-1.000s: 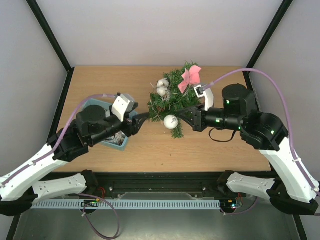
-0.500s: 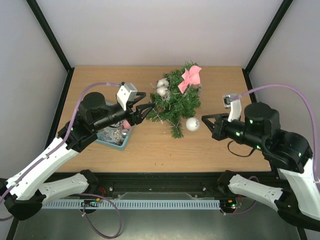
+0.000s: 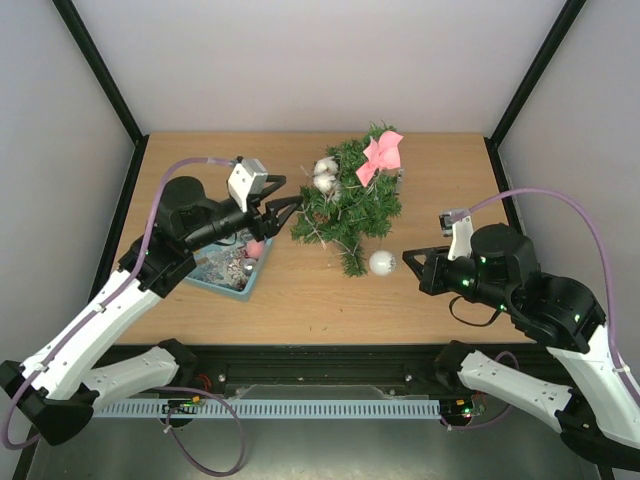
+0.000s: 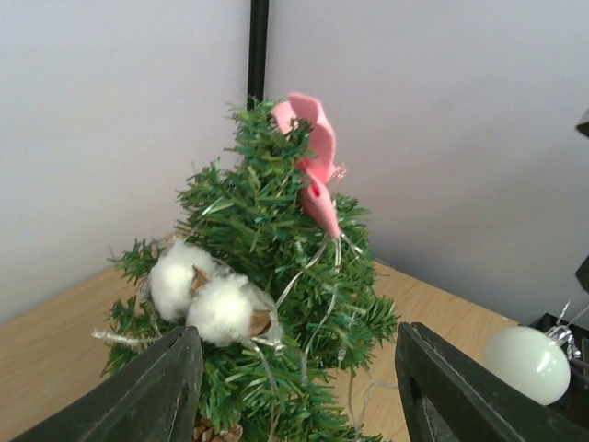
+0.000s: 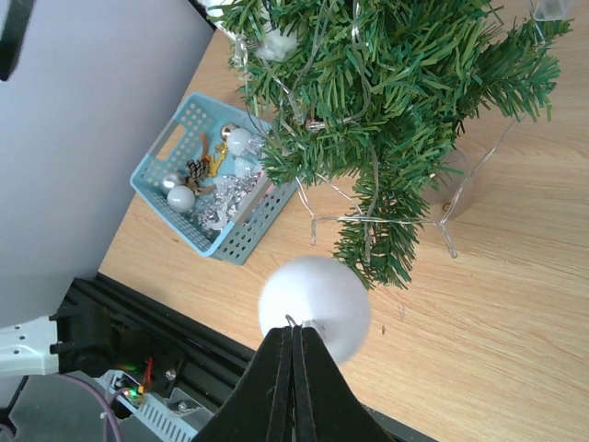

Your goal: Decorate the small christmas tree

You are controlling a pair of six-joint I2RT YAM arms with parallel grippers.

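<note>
White bauble (image 5: pixel 315 307) is pinched by the right gripper (image 5: pixel 293 333); the left gripper (image 4: pixel 296 336) is spread open. The small christmas tree (image 3: pixel 350 205), in the middle of the table, may be toppled if branches are snagged.

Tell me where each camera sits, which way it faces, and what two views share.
Top external: above and behind the bases, looking down on the table; both arms, the left end effector and right end effector show.
Left wrist: on the left arm, facing the small christmas tree side-on; its open fingers show.
Right wrist: on the right arm, looking down at the white ball and teal basket; its shut fingers show.
Shared: both wrist views catch the tree and the ball.
</note>
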